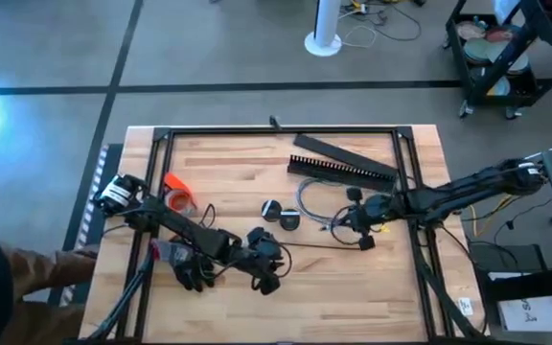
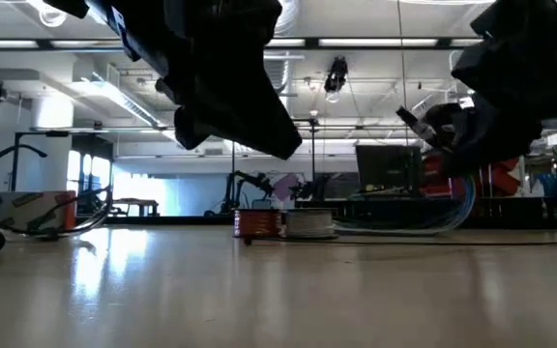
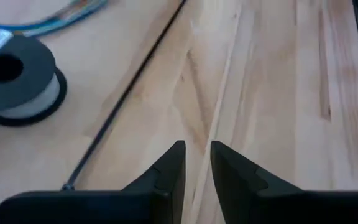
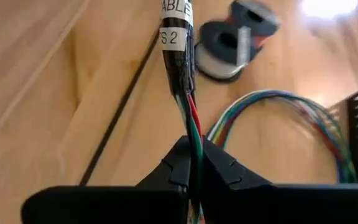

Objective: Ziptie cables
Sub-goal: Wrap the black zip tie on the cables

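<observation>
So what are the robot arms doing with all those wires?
They are getting ready to tie cables together. The right hand is shut on the cables, a bundle of coloured wires with a labelled black sleeve, near the middle right of the table. The left hand is slightly open and holds nothing; it sits low beside the ziptie, which lies flat on the wood. Nothing is tied yet.

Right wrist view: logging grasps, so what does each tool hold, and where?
The right tool pinches the cables at their coloured wires, below the labelled sleeve. The left tool holds nothing.
</observation>
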`<action>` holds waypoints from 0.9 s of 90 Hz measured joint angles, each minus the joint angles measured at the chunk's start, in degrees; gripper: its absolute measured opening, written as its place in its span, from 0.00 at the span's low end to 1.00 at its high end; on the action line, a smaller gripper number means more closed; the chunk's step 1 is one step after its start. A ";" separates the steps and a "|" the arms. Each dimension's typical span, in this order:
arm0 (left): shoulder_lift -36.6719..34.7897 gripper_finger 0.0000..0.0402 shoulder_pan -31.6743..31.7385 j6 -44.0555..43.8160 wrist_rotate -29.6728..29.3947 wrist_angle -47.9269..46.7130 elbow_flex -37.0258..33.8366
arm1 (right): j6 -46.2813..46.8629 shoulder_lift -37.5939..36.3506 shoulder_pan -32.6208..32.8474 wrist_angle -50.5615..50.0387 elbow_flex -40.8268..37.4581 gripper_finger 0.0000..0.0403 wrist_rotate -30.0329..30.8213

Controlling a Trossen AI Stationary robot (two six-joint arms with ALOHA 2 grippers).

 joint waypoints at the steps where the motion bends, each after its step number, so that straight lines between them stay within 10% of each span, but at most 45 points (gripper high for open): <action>1: 0.00 0.15 0.00 0.00 -0.01 0.17 0.00 | -0.75 0.39 0.21 -0.12 0.02 0.00 -0.16; 27: 0.01 0.16 0.00 -0.11 -0.01 2.65 0.00 | -16.75 8.99 6.66 -7.09 4.66 0.00 -0.86; 81: 0.01 0.16 0.00 0.21 -0.01 3.18 0.00 | -14.35 12.00 20.08 -19.48 14.46 0.00 -1.80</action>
